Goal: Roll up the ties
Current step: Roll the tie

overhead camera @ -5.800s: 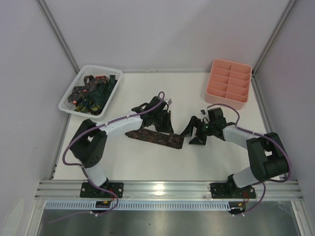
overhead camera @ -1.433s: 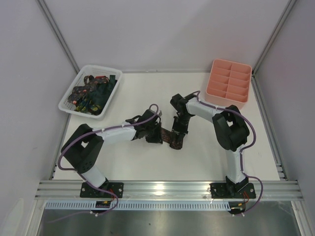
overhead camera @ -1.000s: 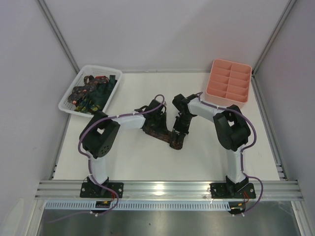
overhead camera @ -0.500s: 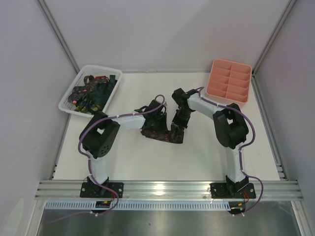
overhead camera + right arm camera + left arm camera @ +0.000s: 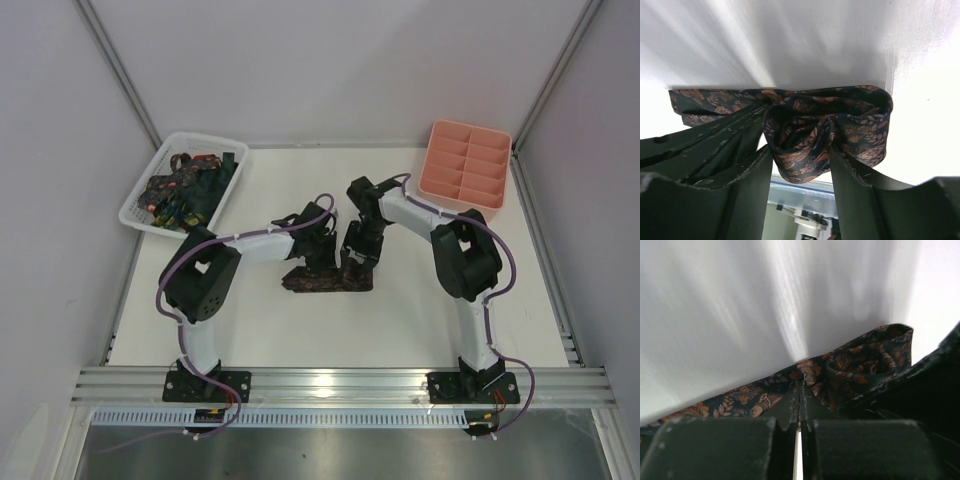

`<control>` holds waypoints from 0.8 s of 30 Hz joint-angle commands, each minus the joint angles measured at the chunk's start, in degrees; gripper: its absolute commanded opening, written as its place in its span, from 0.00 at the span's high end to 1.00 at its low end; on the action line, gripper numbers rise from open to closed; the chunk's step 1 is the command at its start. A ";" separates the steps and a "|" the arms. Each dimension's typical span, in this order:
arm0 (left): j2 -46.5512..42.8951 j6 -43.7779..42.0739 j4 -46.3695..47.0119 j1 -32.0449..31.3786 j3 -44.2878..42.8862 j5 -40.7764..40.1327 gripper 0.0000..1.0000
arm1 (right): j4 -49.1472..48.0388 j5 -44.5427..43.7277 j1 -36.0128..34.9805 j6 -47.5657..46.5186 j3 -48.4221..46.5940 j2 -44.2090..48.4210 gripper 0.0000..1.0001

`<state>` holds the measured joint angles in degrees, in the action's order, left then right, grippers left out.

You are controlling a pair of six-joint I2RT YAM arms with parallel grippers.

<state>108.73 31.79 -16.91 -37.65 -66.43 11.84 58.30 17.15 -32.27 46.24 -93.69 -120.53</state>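
Observation:
One brown patterned tie (image 5: 322, 281) lies bunched in a short strip on the white table, mid-centre. My right gripper (image 5: 358, 256) is half open around a rolled wad of it; in the right wrist view the roll (image 5: 807, 145) sits between the two fingers of the right gripper (image 5: 800, 137), with a flat tail running left. My left gripper (image 5: 317, 252) is beside it on the left. In the left wrist view the left gripper (image 5: 801, 389) has its jaws closed to a slit, pinching the tie (image 5: 855, 360) at its edge. Dark green ties (image 5: 188, 188) lie in the basket.
A white lattice basket (image 5: 146, 216) stands at the back left. A pink compartment tray (image 5: 460, 207) stands at the back right. Grey walls close in both sides, and a metal rail runs along the near edge.
The right gripper has drawn the tie's right end up and left, so the strip is shorter and lies more level. The left gripper stayed on the tie, shifting slightly.

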 commanded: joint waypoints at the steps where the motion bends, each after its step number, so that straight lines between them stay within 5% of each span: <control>1: -3.26 -2.70 -4.01 1.35 -1.15 -1.82 1.00 | 2.60 -0.10 -0.42 -2.90 -2.11 1.61 0.45; 7: -6.60 -2.96 -5.50 2.05 -1.15 -1.29 1.00 | 3.40 -2.12 0.80 -7.12 -3.08 9.43 0.26; 11: -8.09 -2.44 -4.63 2.23 -0.98 2.92 1.00 | 0.25 -2.82 2.30 -18.16 -3.25 13.82 0.04; 13: -8.09 -1.65 -4.36 2.32 -1.42 4.59 1.00 | -3.70 -2.47 2.30 -23.54 -0.63 18.63 0.00; 16: -8.71 -0.59 -4.01 2.23 -1.51 6.44 1.00 | -18.62 -2.47 1.60 -34.43 12.60 31.25 0.00; 20: -9.58 -0.94 -5.33 2.32 -1.59 5.83 1.00 | -52.48 -4.42 -1.12 -51.22 36.70 49.13 0.00; 24: -9.50 -1.47 -5.95 2.32 -1.15 5.83 1.00 | -53.93 6.69 2.29 -62.20 38.24 48.12 0.00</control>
<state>102.41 30.55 -22.52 -35.68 -66.43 16.53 18.00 16.53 -32.47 -1.52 -54.70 -68.66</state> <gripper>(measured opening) 0.006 0.994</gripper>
